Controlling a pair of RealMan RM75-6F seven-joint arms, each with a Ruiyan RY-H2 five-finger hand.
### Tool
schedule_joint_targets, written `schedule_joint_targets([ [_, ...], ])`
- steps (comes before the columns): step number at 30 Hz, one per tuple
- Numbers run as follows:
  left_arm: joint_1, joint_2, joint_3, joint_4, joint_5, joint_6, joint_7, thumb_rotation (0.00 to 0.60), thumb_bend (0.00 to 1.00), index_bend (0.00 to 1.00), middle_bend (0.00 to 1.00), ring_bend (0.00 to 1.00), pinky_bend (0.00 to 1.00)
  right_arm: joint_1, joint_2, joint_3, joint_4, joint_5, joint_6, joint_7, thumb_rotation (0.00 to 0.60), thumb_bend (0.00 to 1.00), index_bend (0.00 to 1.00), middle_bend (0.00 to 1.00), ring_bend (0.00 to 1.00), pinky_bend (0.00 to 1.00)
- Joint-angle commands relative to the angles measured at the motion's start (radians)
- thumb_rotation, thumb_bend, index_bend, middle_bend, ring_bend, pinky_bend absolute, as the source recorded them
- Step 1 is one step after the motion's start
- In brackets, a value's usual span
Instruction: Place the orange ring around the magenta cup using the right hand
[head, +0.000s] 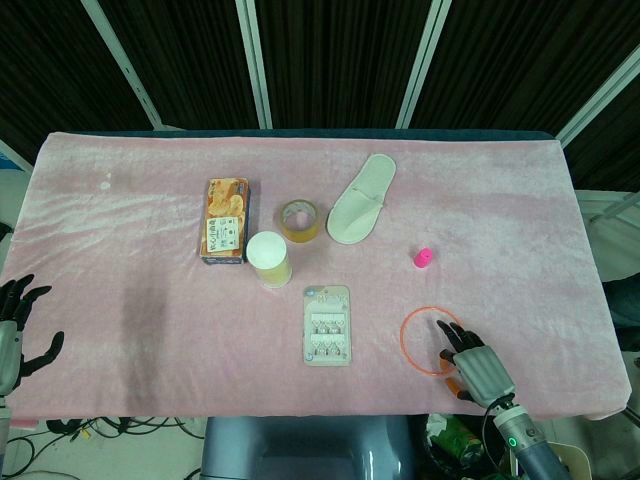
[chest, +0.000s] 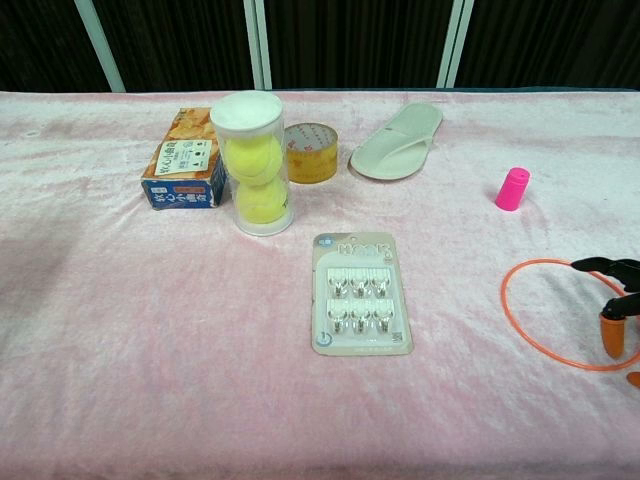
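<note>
A thin orange ring (head: 412, 325) (chest: 520, 320) lies flat on the pink cloth at the front right. My right hand (head: 472, 362) (chest: 615, 300) rests over the ring's near right part, fingers spread with their tips on or just above it; I cannot tell whether it grips the ring. The small magenta cup (head: 423, 258) (chest: 512, 188) stands upright farther back, a short way beyond the ring and apart from it. My left hand (head: 18, 325) hovers at the table's front left edge, fingers apart and holding nothing.
A card of hooks (head: 328, 325) (chest: 360, 294) lies left of the ring. Farther back stand a tube of tennis balls (chest: 256, 165), a snack box (chest: 182, 158), a tape roll (chest: 311, 152) and a white slipper (chest: 398, 141). The table's front edge is close to my right hand.
</note>
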Motion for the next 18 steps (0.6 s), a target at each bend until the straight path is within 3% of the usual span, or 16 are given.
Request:
schedule_joint_targets([
  [1,0.0,0.0,0.0,0.0,0.0,0.0,0.0,0.6,0.34,0.19,0.07,0.0,0.0,0.0,0.0,0.0,-0.001,-0.001,0.001,0.001,0.6,0.26,0.55,0.0,0.0,0.16],
  [18,0.0,-0.001,-0.001,0.001,0.0,0.0,0.002,0.6,0.34,0.19,0.07,0.0,0.0,0.013,0.0,0.003,-0.005,0.006,-0.018,0.008,0.6,0.27,0.55,0.0,0.0,0.16],
])
